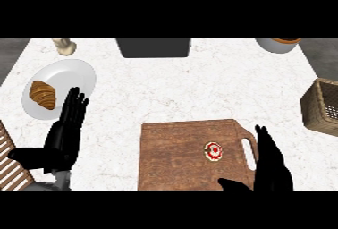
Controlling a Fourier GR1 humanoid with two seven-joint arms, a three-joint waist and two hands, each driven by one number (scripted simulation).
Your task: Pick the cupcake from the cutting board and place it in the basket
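Note:
A small cupcake (213, 150) with a red and white top sits on the brown wooden cutting board (178, 156), near the board's handle slot. My right hand (271, 163) is open at the board's right edge, fingers straight and pointing away, just right of the cupcake and not touching it. The woven basket (323, 107) stands at the counter's right edge, partly cut off. My left hand (66, 129) is open at the lower left, fingers up, resting beside the plate.
A white plate (66, 76) holds a croissant (44, 95) at the left. A dark box (154, 47) stands at the back centre, a white bowl (280, 44) at the back right, a small pale object (64, 46) at the back left. A slatted rack (12, 163) lies lower left.

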